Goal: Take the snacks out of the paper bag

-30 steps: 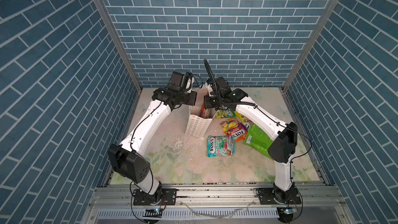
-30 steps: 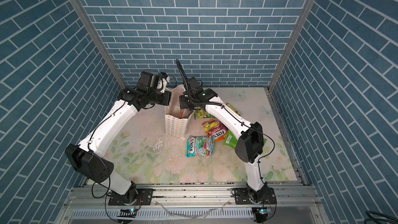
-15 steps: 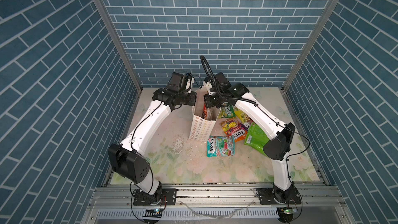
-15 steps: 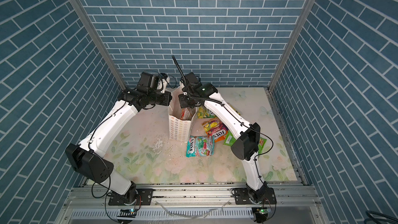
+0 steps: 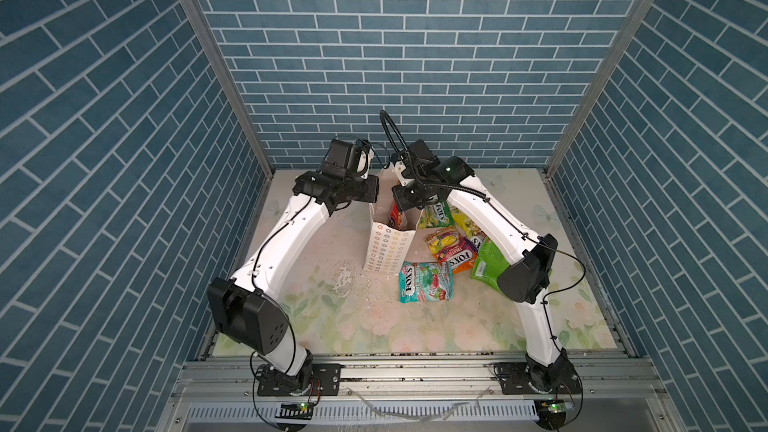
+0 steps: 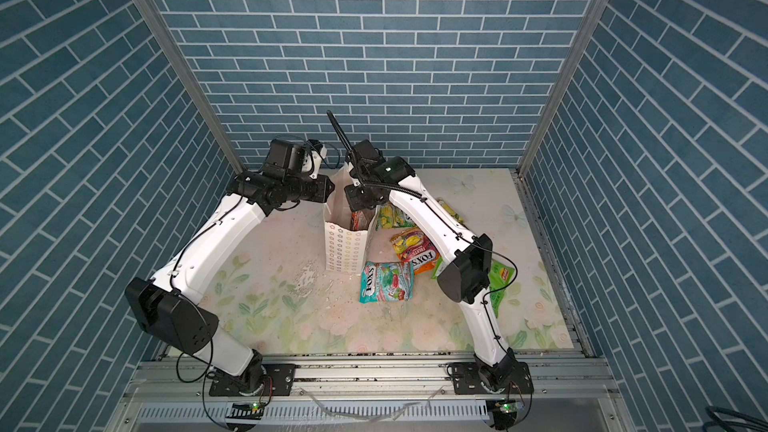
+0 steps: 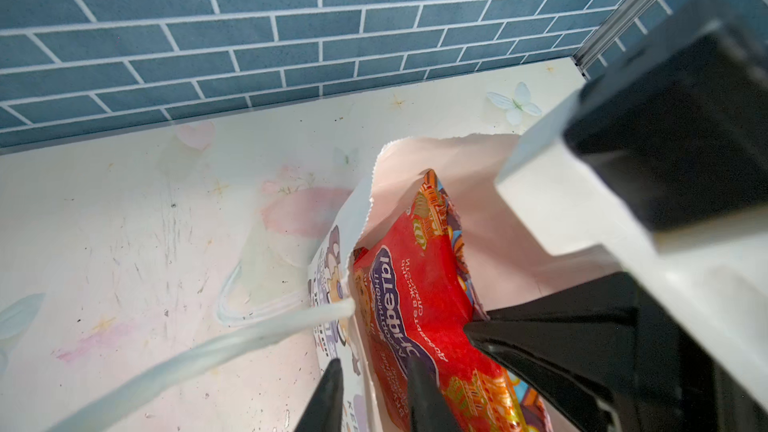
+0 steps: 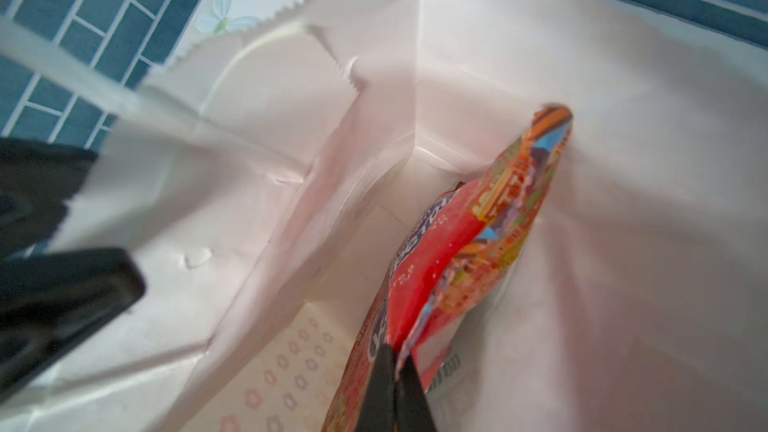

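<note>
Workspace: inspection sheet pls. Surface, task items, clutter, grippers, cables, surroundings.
Surface: floral tabletop, scuffed.
Job's things: paper bag upright, open; red packet inside; teal packet, orange packet, green packet lying beside it.
Clutter: white flecks beside the bag.
Grippers: left gripper parted astride the bag's wall; right gripper shut on the red packet.
Cables: black cable arches above right wrist.
Surroundings: blue brick walls, metal rail in front.
</note>
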Robot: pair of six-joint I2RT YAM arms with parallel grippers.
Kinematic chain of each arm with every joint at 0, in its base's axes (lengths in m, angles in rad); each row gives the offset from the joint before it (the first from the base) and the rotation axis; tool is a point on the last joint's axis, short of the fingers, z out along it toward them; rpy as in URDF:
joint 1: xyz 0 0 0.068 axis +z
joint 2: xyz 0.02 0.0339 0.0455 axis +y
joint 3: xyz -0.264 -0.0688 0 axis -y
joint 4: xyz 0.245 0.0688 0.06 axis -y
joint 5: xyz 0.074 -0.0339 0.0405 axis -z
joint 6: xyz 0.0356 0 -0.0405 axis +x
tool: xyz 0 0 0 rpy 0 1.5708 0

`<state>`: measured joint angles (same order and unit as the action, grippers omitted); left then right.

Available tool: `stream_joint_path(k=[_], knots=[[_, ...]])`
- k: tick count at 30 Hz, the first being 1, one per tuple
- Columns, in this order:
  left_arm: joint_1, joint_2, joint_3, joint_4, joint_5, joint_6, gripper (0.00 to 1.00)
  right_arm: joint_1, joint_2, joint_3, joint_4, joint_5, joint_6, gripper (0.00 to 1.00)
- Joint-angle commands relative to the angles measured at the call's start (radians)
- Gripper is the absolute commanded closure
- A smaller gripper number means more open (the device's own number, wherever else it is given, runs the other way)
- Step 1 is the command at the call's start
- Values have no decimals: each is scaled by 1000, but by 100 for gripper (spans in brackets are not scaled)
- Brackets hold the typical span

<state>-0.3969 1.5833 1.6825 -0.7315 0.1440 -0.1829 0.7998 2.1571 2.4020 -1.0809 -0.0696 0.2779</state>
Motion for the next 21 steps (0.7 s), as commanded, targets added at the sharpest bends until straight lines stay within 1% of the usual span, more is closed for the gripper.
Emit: stream_joint_path(k=[1,7,12,18,21], knots=[[8,-62,-18,56,20,18,68,1,-22,84,46,-12,-52,100],[16,-110,-31,88,17,30,65,2,-13,119,48,-12,-61,100],[21,-139,-39,101,17,29,65,2,-8,149,47,-12,-73,100],[22,-196,-98,210,102,24,67,1,-8,167,58,-12,-94,100],[21,-209,-106,237,122,18,67,2,-7,182,62,-12,-103,100]])
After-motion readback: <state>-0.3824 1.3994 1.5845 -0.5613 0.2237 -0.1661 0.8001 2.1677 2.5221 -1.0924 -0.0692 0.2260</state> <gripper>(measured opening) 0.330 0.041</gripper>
